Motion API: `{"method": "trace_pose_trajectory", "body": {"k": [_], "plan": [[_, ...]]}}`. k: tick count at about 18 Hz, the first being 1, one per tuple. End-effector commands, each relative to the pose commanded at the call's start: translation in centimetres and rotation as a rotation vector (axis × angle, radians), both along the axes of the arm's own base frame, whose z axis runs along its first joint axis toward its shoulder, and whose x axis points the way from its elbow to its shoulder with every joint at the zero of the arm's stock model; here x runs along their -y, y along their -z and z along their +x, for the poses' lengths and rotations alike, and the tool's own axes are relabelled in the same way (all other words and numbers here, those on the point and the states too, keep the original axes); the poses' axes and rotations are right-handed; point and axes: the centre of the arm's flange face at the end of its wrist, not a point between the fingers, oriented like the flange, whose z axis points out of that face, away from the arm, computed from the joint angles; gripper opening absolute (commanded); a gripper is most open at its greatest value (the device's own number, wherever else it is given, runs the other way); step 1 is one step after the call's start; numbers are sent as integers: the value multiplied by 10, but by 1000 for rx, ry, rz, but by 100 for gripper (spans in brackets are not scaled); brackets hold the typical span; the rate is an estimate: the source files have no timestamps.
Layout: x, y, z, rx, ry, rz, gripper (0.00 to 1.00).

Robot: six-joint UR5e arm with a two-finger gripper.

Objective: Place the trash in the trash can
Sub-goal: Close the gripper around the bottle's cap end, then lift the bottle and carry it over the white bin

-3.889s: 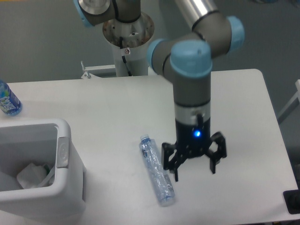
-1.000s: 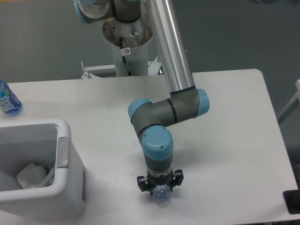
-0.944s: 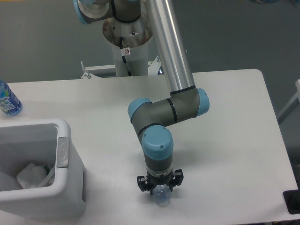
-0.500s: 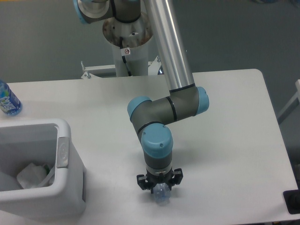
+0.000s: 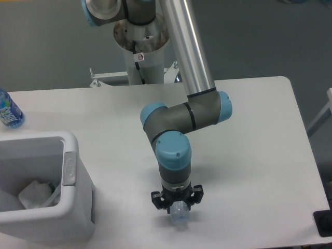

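The trash can [image 5: 78,155] is a white bin at the table's front left. A crumpled white paper wad [image 5: 35,193] lies inside it. Near the front edge, my gripper [image 5: 177,201] points straight down, its jaws drawn in on the clear bluish plastic bottle [image 5: 179,216]. Only the bottle's near end pokes out below the fingers. The rest of it is hidden behind the wrist and arm. The gripper is roughly 200 pixels right of the can.
A blue-labelled bottle [image 5: 8,111] stands at the far left edge of the table. The arm's base column [image 5: 141,57] rises behind the table's back edge. A dark object [image 5: 324,222] sits at the front right corner.
Since 3.9 s ago the arm has swung left over the bottle and the jaws have closed on it. In the last second the wrist rose very slightly, the bottle end with it.
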Motion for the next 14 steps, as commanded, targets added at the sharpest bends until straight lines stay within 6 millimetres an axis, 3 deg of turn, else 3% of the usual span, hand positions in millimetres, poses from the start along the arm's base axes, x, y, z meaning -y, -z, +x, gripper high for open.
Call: {"method": "trace_pose_trajectory", "body": {"k": [4,10,14], "plan": [[4,-36,-8,5,-3,84,63],[-2,-127,-24,21,14,327,63],[-6,-195,-20,21,1,479,63]]}}
